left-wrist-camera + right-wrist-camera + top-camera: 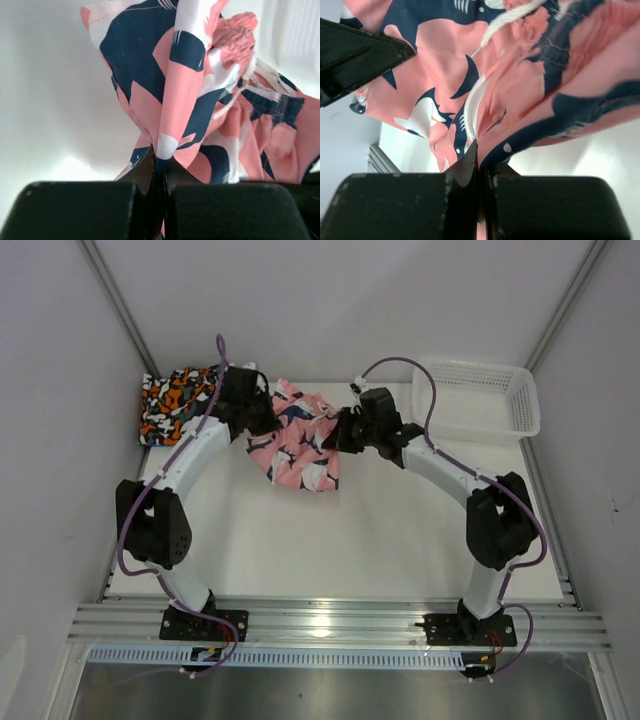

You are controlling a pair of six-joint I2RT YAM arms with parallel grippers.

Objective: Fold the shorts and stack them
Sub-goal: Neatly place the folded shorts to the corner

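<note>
The pink-navy-white shorts point(295, 440) hang bunched between both grippers at the back middle of the table. My left gripper point(258, 418) is shut on their left edge; the left wrist view shows the fabric point(190, 100) pinched at the fingertips point(161, 167). My right gripper point(345, 432) is shut on their right edge, with cloth point(510, 90) clamped between the fingers point(481, 165). The orange-black-white camouflage shorts point(175, 400) lie folded at the back left, partly under the left arm. The blue-teal-orange shorts are out of view.
A white plastic mesh basket point(480, 400) stands at the back right. The white tabletop point(330, 530) stretches in front of the shorts. Grey walls close in on both sides.
</note>
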